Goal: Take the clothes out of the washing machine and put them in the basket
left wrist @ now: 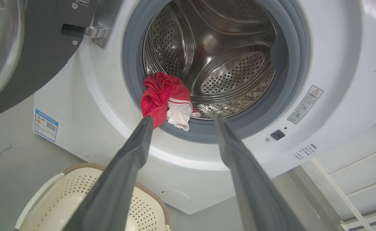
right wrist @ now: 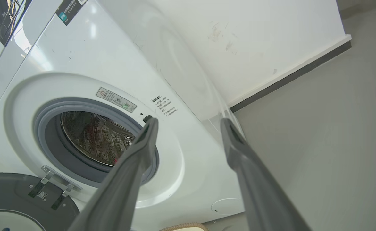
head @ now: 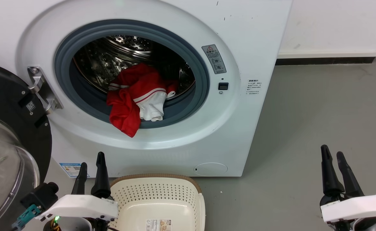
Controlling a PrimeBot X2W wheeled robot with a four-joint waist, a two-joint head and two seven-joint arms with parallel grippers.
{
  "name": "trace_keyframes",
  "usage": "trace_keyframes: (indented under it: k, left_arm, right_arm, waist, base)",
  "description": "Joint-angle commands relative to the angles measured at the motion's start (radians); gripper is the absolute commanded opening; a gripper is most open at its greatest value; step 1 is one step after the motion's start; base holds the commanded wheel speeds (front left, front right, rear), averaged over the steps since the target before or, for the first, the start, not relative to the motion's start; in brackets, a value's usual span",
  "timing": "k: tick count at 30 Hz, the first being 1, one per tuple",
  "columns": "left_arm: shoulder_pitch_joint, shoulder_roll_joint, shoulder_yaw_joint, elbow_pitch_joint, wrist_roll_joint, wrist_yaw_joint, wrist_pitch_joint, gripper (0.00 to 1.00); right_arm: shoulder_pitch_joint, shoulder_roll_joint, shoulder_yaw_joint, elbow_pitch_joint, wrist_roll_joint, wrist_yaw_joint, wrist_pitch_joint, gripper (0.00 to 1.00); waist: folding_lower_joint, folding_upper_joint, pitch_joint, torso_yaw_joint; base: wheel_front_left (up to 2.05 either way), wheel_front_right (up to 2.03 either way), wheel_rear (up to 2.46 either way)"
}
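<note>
Red/wht clothes (head: 136, 96) hanging over lip of open washing machine (head: 239, 134), cream basket (head: 157, 177) in front

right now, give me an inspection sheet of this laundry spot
surface: grey floor
job's things: clothes draped over the washing machine porthole rim; basket on the floor below, no clothes in it
clutter: nothing seen
grippers: left gripper open beside the basket; right gripper open over the floor
cables: short wires under the left wrist
surroundings: machine door swung open at left; white wall, dark skirting
</note>
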Motion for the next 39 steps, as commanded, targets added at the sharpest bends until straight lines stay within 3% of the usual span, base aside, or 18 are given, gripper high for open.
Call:
trace_keyframes:
  k: [1, 10, 39]
  left_arm:
    - [-0.003, 0.012, -0.01, -0.023, 0.036, 0.01, -0.012, 1.0]
    - [0.01, 0.027, -0.039, -0.059, 0.129, 0.032, -0.039, 1.0]
    - [0.059, 0.02, -0.051, -0.087, 0.427, 0.03, -0.113, 1.0]
  right_arm:
    - [-0.002, -0.005, 0.005, -0.023, -0.042, 0.0, -0.012, 1.0]
    - [0.018, -0.005, 0.02, -0.049, -0.171, 0.0, -0.039, 1.0]
    - [0.067, -0.005, 0.036, -0.112, -0.478, 0.0, -0.112, 1.0]
  waist:
    - [0.0, 0.0, 0.0, 0.0]
    - [0.0, 0.0, 0.001, 0.001]
    - [0.0, 0.0, 0.01, 0.005]
  base:
    - [0.0, 0.0, 0.0]
    - [0.0, 0.0, 0.0]
    - [0.0, 0.0, 0.0]
